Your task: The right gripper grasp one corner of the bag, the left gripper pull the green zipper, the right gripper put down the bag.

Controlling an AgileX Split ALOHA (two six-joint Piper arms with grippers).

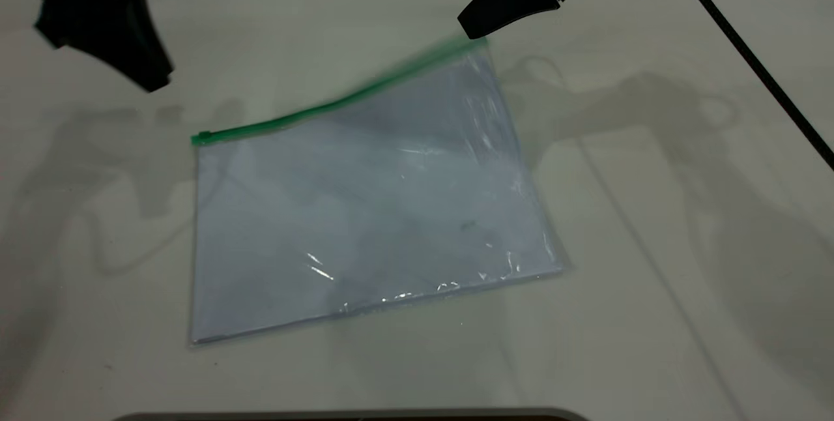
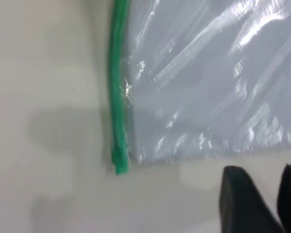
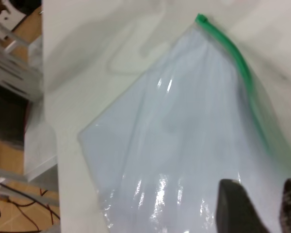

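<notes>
Bag [image 1: 365, 212] on table [image 1: 651, 317], green zipper [image 1: 313, 110] along its 12 o'clock edge. Right gripper [image 1: 472, 30] at 1 o'clock, poised at raised corner of the bag [image 1: 479, 49]; grip unclear. Left gripper [image 1: 153, 79] at 10 o'clock, parted, holding nothing.

Right pincer [image 3: 259, 206]: two dark fingertips [image 3: 235, 204] above the bag [image 3: 184, 160]. Green zipper [image 3: 235, 60] along one edge. White surface [image 3: 87, 58] beneath.

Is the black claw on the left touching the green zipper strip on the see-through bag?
Apart. In the exterior view the black left gripper hangs above bare white table, with a clear gap to the narrow green zipper strip edging the clear plastic bag.
</notes>
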